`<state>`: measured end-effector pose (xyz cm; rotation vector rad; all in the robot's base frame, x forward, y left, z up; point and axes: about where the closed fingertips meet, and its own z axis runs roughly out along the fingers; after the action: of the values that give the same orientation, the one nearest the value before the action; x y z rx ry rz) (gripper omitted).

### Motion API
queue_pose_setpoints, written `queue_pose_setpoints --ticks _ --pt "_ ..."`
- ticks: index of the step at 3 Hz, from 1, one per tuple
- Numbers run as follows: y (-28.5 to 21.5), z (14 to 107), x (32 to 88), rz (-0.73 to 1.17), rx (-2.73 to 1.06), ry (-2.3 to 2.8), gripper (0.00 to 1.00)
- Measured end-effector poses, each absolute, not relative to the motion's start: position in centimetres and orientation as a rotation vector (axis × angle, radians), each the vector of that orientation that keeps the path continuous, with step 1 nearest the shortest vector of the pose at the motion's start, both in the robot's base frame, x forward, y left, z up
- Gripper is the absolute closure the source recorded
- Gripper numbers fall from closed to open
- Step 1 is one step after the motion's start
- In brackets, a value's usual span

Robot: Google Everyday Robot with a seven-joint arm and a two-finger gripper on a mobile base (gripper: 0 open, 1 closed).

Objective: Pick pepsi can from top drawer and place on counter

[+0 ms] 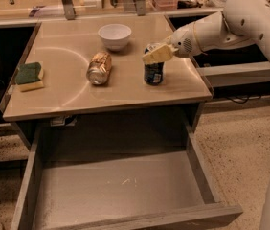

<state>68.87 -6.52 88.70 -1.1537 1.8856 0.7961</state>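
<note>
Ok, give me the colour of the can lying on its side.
The can is gold, camera view; the gripper is by the pepsi can's top.

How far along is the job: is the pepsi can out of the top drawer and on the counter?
Done: the pepsi can stands upright on the counter, not in the open top drawer. In hand: the gripper sits at the can's top; whether it grips the can cannot be told. Left: probably only releasing, if needed, and backing the gripper away.
</note>
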Motion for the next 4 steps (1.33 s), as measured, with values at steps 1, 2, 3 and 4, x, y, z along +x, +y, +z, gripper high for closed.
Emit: queue_pose_setpoints --ticks 1,2,3,4 --pt "-6.51 88.70 68.87 0.796 -1.154 1.886 0.36" --pt "-6.51 88.70 68.87 0.796 -1.154 1.886 0.13" --pt "-6.51 88.70 68.87 0.796 -1.154 1.886 0.00" --pt "-6.51 88.70 68.87 0.796 -1.154 1.886 0.00"
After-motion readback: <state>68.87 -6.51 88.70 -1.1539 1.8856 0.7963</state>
